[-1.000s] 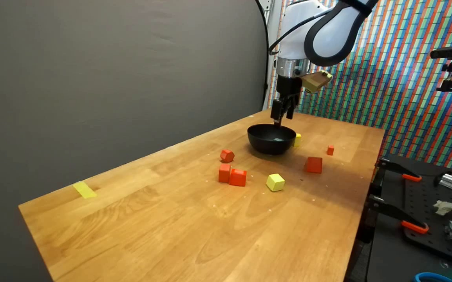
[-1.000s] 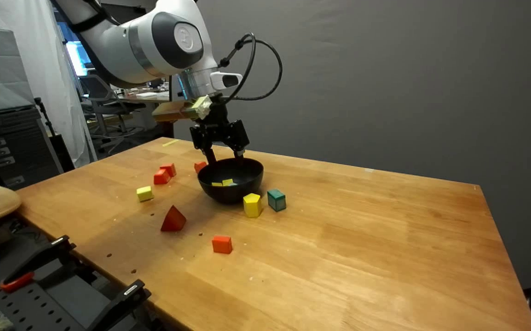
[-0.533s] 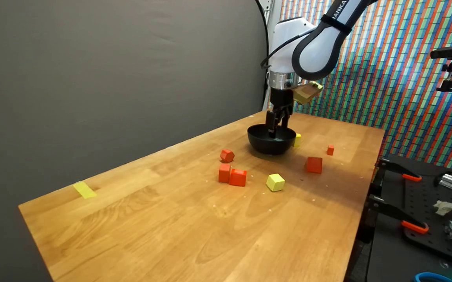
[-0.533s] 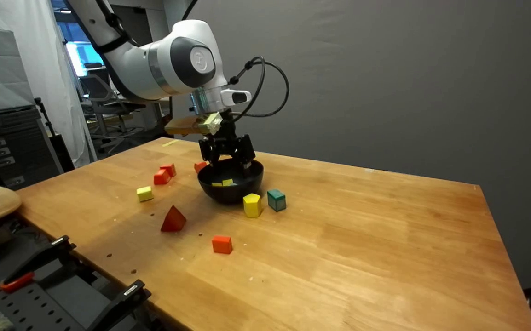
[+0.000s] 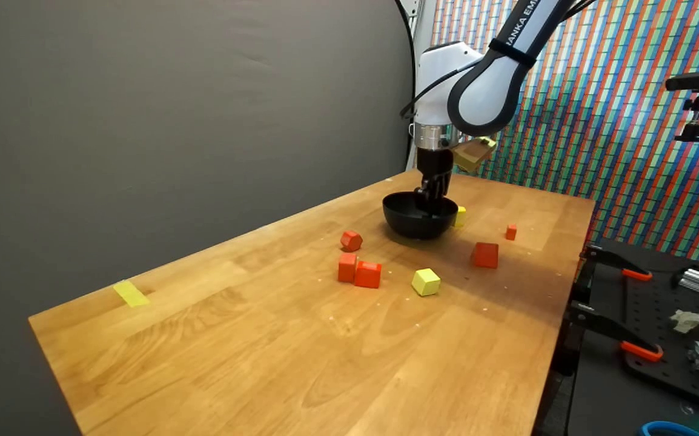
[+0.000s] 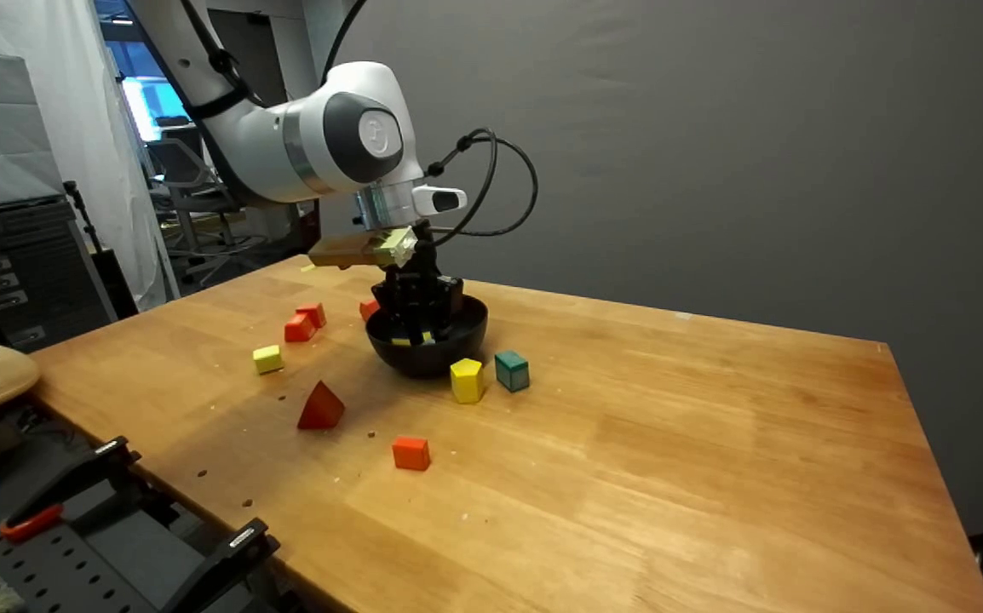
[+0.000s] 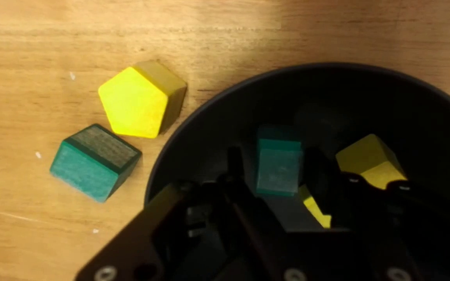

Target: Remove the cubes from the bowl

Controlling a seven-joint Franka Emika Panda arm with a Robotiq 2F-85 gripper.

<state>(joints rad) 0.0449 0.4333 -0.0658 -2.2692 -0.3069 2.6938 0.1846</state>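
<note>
cubes (image 7: 279, 171) lie in the round black bowl (image 7: 318, 109), one teal and at least two yellow, and the gripper (image 7: 276, 164) is down in there with them. the teal one is boxy, its broad face chalky and greyish, with a cleaner green along the edges. the larger yellow one (image 7: 365, 156), to its right in the wrist view, is faceted, part bright, part olive in the shade; a smaller yellow bit (image 7: 316, 210) pokes out beside the teal one, partly hidden. the fingers (image 7: 234, 164) stand apart like loose tongs, one on each side of the teal one. a dark gap shows along its left; whether the right finger touches it i can't tell.

out on the wooden table (image 6: 713, 451), a yellow five-sided block (image 6: 467, 380) and another teal block (image 6: 512, 371) stand near the bowl. red blocks (image 5: 367, 275) and a yellow-green cube (image 5: 426, 282) lie on its near side in an exterior view.

as for writing, capitals (image 5: 520, 24) up the white arm (image 5: 489, 100) read "ranka em" above a black strap (image 5: 512, 53). a round emblem (image 6: 374, 134) on the arm's grey cap (image 6: 342, 140) is too small for me to make out, and so is the pale label (image 6: 242, 535) on a black clamp (image 6: 219, 566).
</note>
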